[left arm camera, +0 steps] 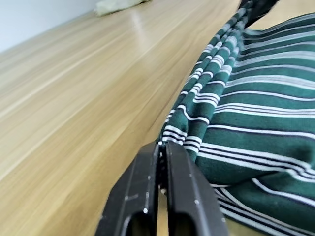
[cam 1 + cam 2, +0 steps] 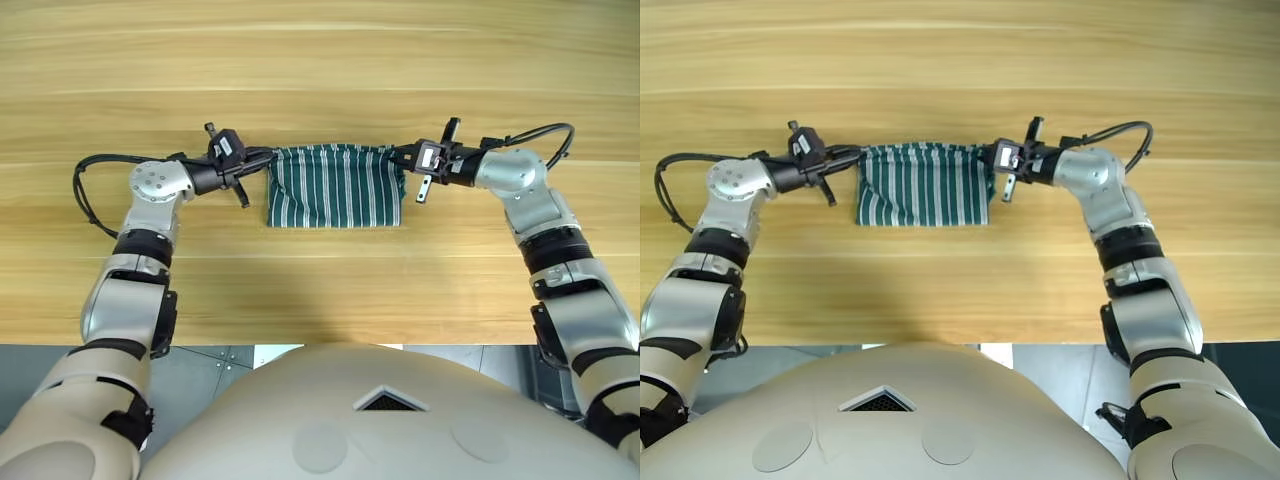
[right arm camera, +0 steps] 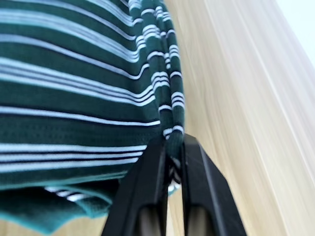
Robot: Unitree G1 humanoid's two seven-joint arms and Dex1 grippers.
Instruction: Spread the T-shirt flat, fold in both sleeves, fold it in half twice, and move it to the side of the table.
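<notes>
Sleeves hidden in folds. Green white-striped T-shirt (image 2: 335, 187) is a folded rectangle; left pincer (image 2: 266, 155) and right pincer (image 2: 397, 152) are clamped on its far corners.

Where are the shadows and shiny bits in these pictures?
Left eye view: a thin shadow lies on the table along the T-shirt's near edge. Left wrist view: light gleams off the table beyond the left gripper. Right wrist view: the table beside the right gripper looks bright.

pale crumpled lump (image 1: 119, 5) | beside light wall (image 1: 34, 17) | grey tiled floor (image 2: 190, 365)
</notes>
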